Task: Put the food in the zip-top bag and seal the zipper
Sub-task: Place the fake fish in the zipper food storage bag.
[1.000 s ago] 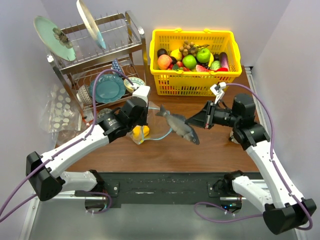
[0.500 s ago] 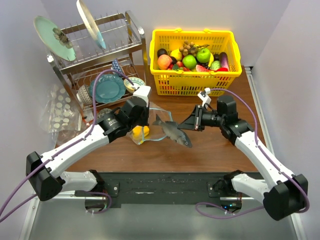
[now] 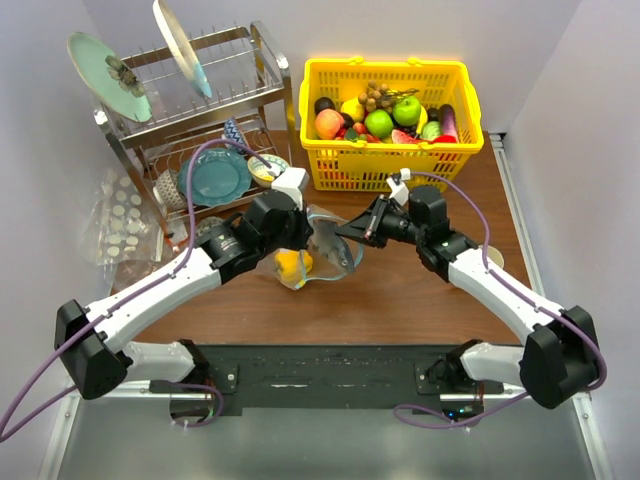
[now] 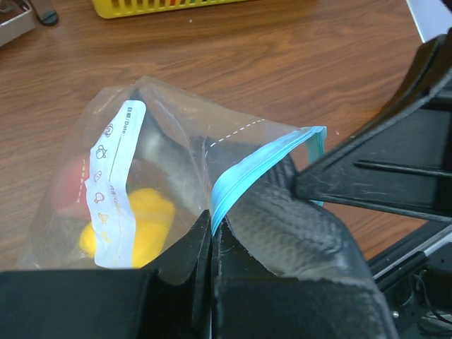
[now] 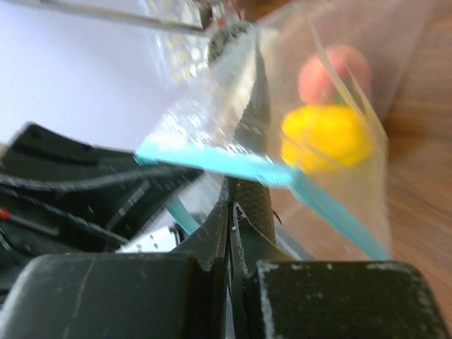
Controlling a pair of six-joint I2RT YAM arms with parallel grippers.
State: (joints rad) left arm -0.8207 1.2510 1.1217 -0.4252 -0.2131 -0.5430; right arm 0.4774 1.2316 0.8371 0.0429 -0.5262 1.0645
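Note:
The clear zip-top bag [image 3: 322, 232] is held up over the table centre, mouth towards the right. My left gripper [image 3: 306, 226] is shut on its teal zipper [image 4: 247, 168], pinching the strip [image 4: 212, 224]. My right gripper [image 3: 352, 229] is shut on the back of a dark grey toy fish [image 4: 300, 226]. The fish reaches through the mouth into the bag [image 5: 258, 201]. A yellow piece [image 3: 290, 264] and a red-pink piece [image 5: 335, 70] lie inside the bag. In the right wrist view the zipper [image 5: 233, 164] crosses just beyond my fingertips [image 5: 232, 205].
A yellow basket [image 3: 380, 66] of toy fruit stands at the back centre. A metal dish rack [image 3: 262, 95] with plates stands at the back left. Crinkled clear plastic with white dots [image 3: 120, 225] lies at the far left.
My right gripper has carried the fish leftward, from hanging beside the bag to its tail inside the bag's mouth. My left gripper has kept hold of the bag and shifted slightly right.

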